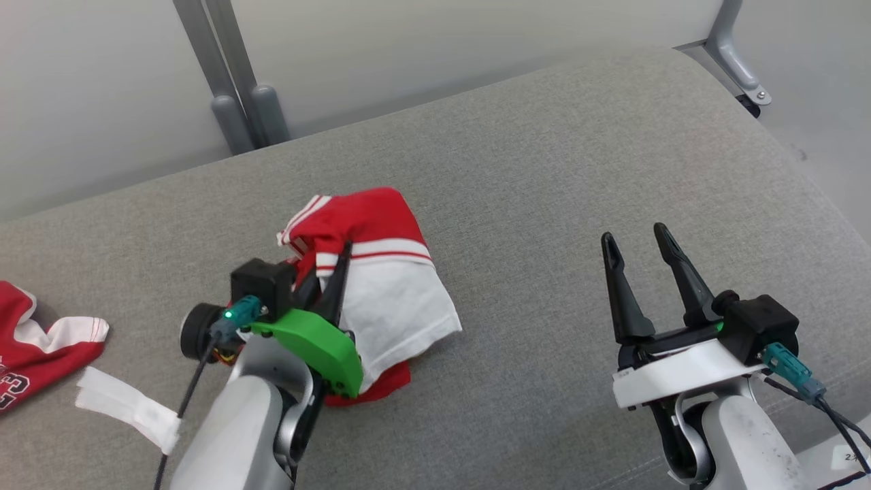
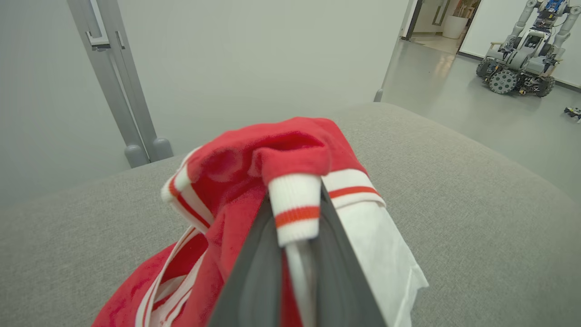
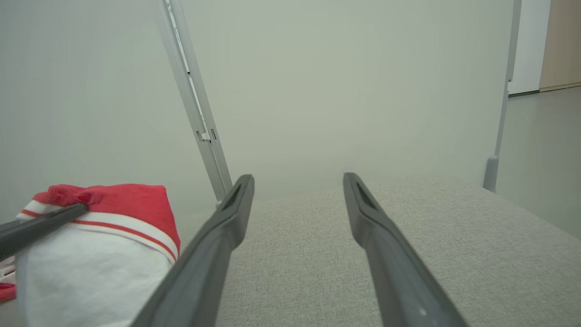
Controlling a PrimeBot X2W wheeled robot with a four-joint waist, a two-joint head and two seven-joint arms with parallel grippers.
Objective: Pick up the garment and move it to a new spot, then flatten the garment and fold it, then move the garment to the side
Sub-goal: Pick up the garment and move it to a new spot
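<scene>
The garment (image 1: 391, 299) is bunched on the cushion (image 1: 558, 177) and gripped from its seven o'clock by the left gripper (image 1: 343, 253). The right gripper (image 1: 636, 237) is held well apart at three o'clock. Another garment (image 1: 41, 340) is laid at nine o'clock, with posts (image 1: 238, 102) behind at eleven.

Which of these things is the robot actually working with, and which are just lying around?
In the job: red and white garment, pinched in the left fingers; open right fingers, empty; grey cushion underneath.
Lying about: red numbered jersey at the left edge; another robot across the room.
</scene>
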